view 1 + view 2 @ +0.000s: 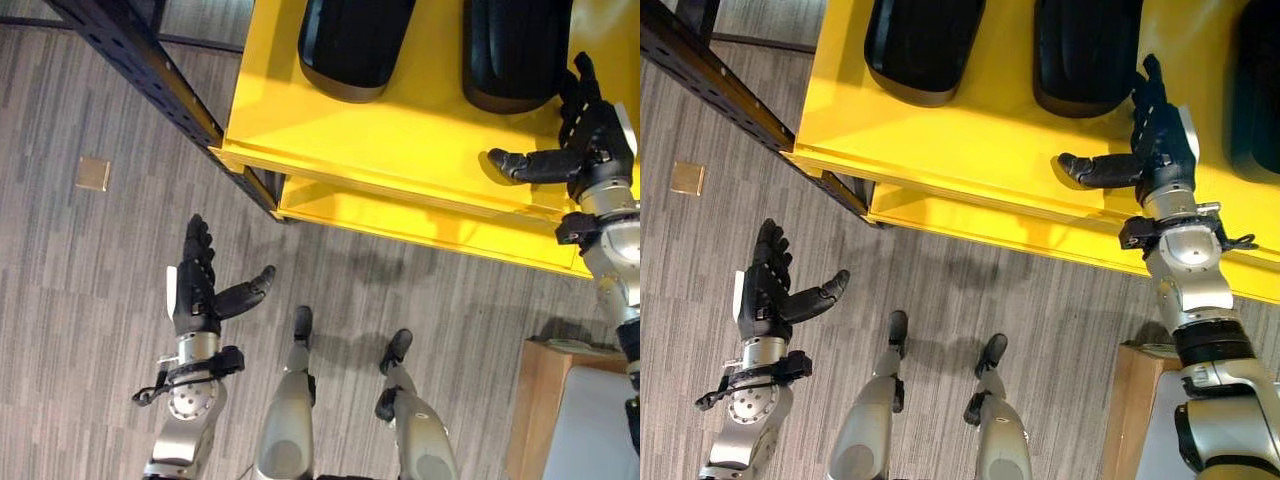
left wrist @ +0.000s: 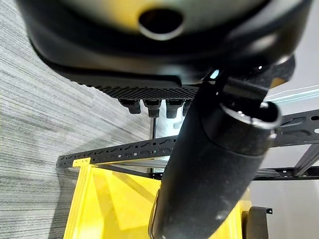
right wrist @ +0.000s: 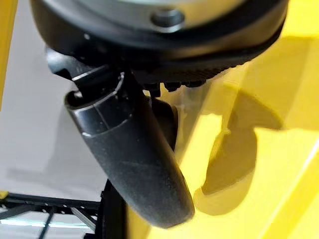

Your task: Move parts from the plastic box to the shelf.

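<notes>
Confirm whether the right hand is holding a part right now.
No. The right hand hovers open and empty over the yellow shelf, beside the black parts lying on it.

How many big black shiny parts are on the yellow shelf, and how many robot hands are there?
Black glossy rounded parts on the yellow shelf: 3
Dark robot hands: 2, left hand and right hand, both open and empty
Total: 5
</notes>
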{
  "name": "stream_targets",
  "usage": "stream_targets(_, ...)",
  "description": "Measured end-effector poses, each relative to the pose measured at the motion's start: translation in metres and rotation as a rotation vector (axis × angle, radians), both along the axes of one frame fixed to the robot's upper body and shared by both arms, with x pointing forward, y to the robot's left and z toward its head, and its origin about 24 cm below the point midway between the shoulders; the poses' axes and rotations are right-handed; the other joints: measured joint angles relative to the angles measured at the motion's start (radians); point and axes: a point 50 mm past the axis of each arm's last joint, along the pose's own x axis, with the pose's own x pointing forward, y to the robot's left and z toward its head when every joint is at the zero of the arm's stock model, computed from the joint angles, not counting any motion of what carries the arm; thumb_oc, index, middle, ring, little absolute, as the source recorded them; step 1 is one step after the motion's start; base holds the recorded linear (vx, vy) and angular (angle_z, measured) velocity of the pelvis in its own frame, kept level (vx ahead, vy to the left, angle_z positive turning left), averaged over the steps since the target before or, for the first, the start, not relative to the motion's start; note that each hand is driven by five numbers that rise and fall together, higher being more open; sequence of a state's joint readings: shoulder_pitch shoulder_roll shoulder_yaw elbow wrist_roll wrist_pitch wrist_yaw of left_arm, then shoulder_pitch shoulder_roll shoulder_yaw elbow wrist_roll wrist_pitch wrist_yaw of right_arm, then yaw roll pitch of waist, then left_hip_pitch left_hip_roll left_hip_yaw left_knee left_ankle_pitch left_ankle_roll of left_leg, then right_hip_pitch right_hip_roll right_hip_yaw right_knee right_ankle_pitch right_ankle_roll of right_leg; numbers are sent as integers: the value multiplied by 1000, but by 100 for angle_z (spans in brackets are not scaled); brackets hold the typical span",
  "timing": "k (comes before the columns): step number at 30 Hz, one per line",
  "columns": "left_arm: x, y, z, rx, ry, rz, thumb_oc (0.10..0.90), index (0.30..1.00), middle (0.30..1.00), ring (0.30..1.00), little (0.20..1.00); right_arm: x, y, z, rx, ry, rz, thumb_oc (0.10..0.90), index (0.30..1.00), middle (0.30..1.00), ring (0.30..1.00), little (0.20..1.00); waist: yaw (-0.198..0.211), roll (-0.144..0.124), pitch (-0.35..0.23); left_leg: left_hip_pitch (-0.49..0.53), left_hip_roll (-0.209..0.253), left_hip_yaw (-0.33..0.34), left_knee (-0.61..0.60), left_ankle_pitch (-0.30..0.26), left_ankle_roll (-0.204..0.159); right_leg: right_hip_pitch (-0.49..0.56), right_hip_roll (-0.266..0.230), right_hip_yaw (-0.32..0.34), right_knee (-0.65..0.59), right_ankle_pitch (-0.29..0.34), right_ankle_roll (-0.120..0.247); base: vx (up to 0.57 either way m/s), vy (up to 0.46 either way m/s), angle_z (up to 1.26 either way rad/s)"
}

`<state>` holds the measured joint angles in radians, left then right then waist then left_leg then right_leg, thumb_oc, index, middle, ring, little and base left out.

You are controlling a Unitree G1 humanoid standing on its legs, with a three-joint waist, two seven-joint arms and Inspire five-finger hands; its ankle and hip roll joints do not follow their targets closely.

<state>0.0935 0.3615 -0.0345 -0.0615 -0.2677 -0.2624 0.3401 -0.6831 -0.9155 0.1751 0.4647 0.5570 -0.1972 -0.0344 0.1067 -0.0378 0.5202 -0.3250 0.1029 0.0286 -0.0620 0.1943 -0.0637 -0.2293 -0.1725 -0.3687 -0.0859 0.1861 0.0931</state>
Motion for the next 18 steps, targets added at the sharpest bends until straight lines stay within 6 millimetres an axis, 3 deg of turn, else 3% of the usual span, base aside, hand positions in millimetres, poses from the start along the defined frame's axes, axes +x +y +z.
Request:
stream_targets(3, 0, 2, 1, 1, -2, 9, 900, 1000, 1000, 1000, 1000, -5, -4, 12, -109, 1, -40, 900, 1000, 1000, 1000, 1000, -2, -1, 0, 1, 0, 1, 0, 0, 0, 0, 0, 1, 0, 0, 0, 0, 0, 0)
stream_targets(5, -1, 5, 2, 11, -8, 23, 900, 1000, 1000, 1000, 1000, -15, -4, 32, -278, -44, -76, 900, 1000, 1000, 1000, 1000, -8, -6, 2, 8, 1, 7, 0, 0, 1, 5, 1, 5, 0, 1, 0, -3, -10, -6)
stream_targets(11, -3, 12, 18, 55, -73, 54, 900, 1000, 1000, 1000, 1000, -40, 19, 79, -602, -188, -68, 900, 1000, 1000, 1000, 1000, -29, -41, 1, 34, 4, 16, 0, -4, 1, 25, 3, 8, 0, 0, 0, 5, -18, -5)
stream_targets(13, -4, 12, 19, 59, -77, 55, 900, 1000, 1000, 1000, 1000, -36, 29, 80, -658, -192, -45, 900, 1000, 1000, 1000, 1000, -25, -59, -2, 33, 4, 16, 1, -5, 1, 27, 3, 8, 0, 0, 0, 1, -6, 5)
stream_targets(17, -6, 15, 18, 69, -66, 61, 900, 1000, 1000, 1000, 1000, -25, 36, 68, -702, -126, -7, 900, 1000, 1000, 1000, 1000, -1, -61, -2, 25, 0, 12, 1, -6, 1, 23, 0, 3, 0, -1, 2, 28, -12, 5)
stream_targets(18, -8, 16, 16, 69, -58, 65, 900, 1000, 1000, 1000, 1000, -23, 34, 73, -702, -128, -25, 900, 1000, 1000, 1000, 1000, 6, -61, -2, 13, 0, 11, 1, -6, 1, 12, 0, 3, 0, -2, 2, 41, -37, 2)
